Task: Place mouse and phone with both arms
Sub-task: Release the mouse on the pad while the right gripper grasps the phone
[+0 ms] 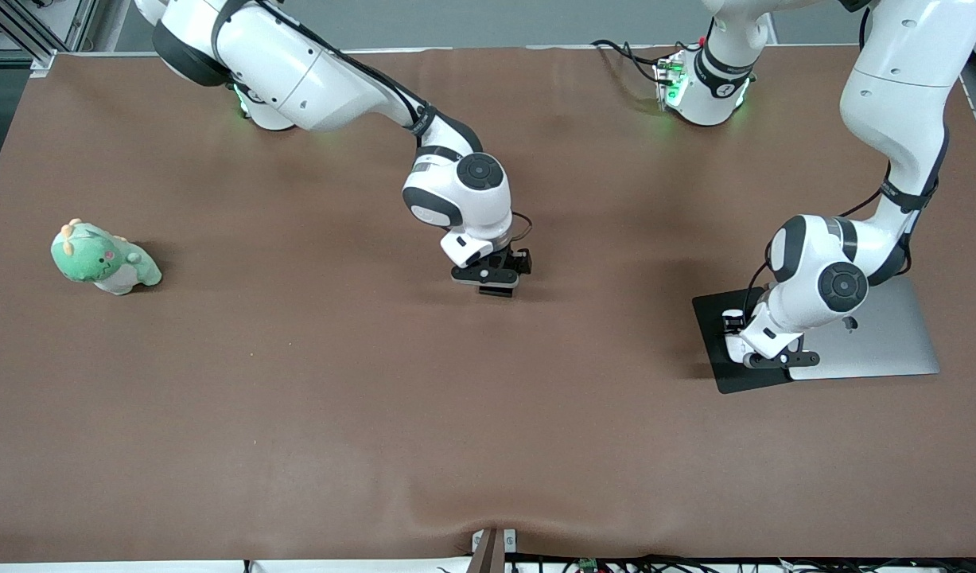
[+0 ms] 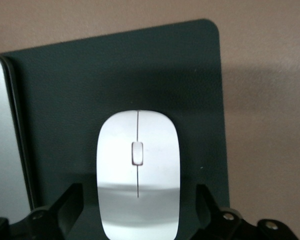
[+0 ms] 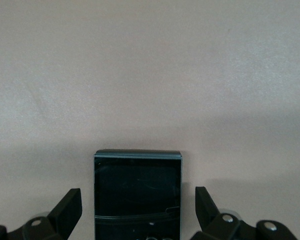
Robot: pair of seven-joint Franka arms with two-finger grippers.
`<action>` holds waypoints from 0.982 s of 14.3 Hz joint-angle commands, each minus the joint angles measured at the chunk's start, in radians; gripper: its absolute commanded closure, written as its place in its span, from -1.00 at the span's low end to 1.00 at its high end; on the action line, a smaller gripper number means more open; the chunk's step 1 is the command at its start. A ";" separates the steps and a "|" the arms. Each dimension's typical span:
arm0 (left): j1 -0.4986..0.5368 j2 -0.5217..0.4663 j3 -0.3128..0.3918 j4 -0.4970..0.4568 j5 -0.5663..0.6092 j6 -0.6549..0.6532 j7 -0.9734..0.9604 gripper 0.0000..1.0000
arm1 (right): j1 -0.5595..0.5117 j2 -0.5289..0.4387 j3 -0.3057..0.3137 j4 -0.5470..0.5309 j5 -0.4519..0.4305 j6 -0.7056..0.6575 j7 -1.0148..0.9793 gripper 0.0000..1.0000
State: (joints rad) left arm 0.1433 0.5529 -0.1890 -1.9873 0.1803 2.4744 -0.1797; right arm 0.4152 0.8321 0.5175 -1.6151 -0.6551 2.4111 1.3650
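Inspecting the scene from my own two arms, line by line.

Left pincer point(image 2: 138, 215): I am holding it low over the mouse pad point(image 2: 140, 75), its fingers point(image 2: 65, 205) standing apart on either side of the mouse, a gap showing on each side.
Mouse point(image 2: 138, 170): lying flat on the black mouse pad between my left fingers, not gripped.
Mouse pad: lying at the left arm's end of the table point(image 1: 297, 398), touching a flat silver slab point(image 1: 877, 342) beside it.
Right pincer point(image 1: 495, 286): I am keeping it low over the middle of the table, its fingers point(image 3: 65, 207) spread apart, clear of the phone.
Phone point(image 3: 138, 195): lying on the bare brown table between my right fingers, not gripped.
Green plush toy point(image 1: 104, 258): sitting at the right arm's end of the table, well apart from both pincers.
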 commanded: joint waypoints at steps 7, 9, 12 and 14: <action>-0.001 -0.333 -0.050 -0.100 0.027 -0.038 -0.010 -1.00 | 0.024 0.031 0.001 0.023 -0.080 -0.015 0.023 -1.00; -0.001 -0.405 -0.078 -0.087 0.005 -0.156 -0.003 -1.00 | 0.024 0.039 -0.001 0.023 -0.096 -0.015 0.025 -1.00; -0.001 -0.517 -0.121 -0.061 -0.094 -0.279 0.000 -1.00 | 0.027 0.041 -0.001 0.023 -0.104 -0.026 0.026 -0.80; -0.005 -0.545 -0.124 0.020 -0.123 -0.432 0.032 -1.00 | 0.025 0.039 0.001 0.027 -0.106 -0.044 0.043 0.72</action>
State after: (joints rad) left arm 0.1357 0.0531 -0.3097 -2.0182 0.0941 2.1604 -0.1781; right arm 0.4297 0.8600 0.5184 -1.6121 -0.7293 2.3969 1.3684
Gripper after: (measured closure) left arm 0.000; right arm 0.194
